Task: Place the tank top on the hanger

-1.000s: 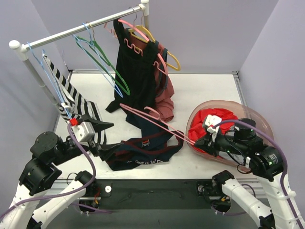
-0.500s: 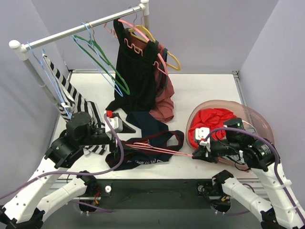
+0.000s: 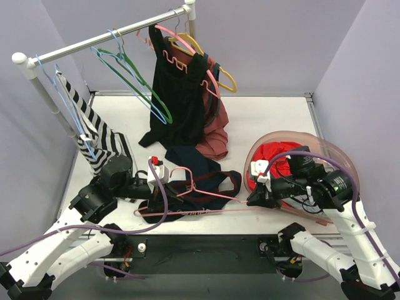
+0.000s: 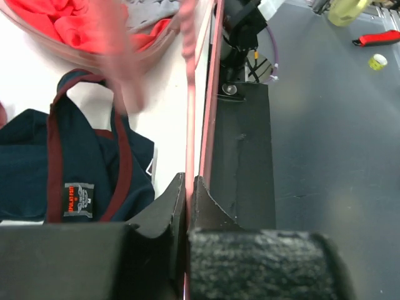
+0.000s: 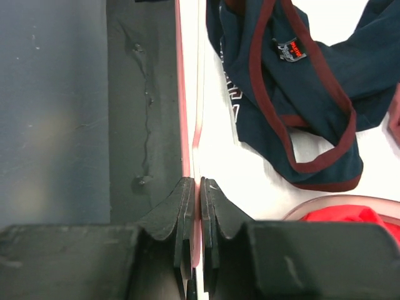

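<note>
Since a second ago the left arm has swung in from the worktop's (image 3: 269, 125) left edge to the middle, and its tool, then wide apart, has closed. The right arm has moved slightly left and toward the near edge, and the hanger has come down from a slant to hang in the air by the near edge.

A clothes rail (image 3: 100, 39) crosses the back, carrying a black dress (image 3: 178, 94), a striped garment (image 3: 94, 134) at the left and several spare hangers. A pink basin (image 3: 337, 156) holding red cloth (image 3: 281, 153) sits at the right. The tank top (image 3: 200, 165) lies crumpled on the worktop in front of the dress, between the two arms, with its dark red trim and neck label showing in both wrist views. The hanger (image 3: 215, 194) is held in the air above it, hook toward the left arm and long straight bar running along the worktop's near edge; whether any part is threaded through the garment cannot be told.

The left tool (image 4: 189, 194) is clamped on the hanger's left shoulder, near the neck. The right tool (image 5: 195, 194) is clamped on the right shoulder near its outer end, just beside the basin.
</note>
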### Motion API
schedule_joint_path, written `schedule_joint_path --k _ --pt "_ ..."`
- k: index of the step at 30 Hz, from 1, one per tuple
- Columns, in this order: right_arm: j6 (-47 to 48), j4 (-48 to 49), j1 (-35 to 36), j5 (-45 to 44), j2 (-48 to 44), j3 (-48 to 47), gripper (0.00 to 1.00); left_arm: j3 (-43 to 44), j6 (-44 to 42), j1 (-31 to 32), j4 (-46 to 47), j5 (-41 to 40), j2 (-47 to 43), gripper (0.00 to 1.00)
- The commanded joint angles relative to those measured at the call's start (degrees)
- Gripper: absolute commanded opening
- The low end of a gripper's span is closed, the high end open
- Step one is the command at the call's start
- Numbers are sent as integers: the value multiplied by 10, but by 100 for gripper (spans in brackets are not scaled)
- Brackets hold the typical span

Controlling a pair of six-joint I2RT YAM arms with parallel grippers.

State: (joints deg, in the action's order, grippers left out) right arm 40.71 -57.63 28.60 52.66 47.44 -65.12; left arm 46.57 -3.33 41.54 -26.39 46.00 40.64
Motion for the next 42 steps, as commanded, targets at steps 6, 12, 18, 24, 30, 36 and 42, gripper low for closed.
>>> schedule_joint_path --k 6,12,18,24,30,36,42 --pt "-119 90 66 95 67 -38 64 -24 74 29 122 -47 5 0" --pt "-250 207 123 89 152 -70 68 -8 74 86 162 -102 47 0" --pt "-301 248 164 70 200 -83 64 -7 79 124 195 -145 66 0" --pt "-312 256 175 64 210 -77 21 -27 102 129 228 -170 52 0" --pt "-289 241 154 46 194 -72 0 -53 151 128 201 -254 10 3" --pt "-250 212 55 -6 148 -51 0 -77 302 121 37 -480 -93 71" --pt "-213 188 25 -45 106 -11 0 -62 431 118 -129 -530 -161 82"
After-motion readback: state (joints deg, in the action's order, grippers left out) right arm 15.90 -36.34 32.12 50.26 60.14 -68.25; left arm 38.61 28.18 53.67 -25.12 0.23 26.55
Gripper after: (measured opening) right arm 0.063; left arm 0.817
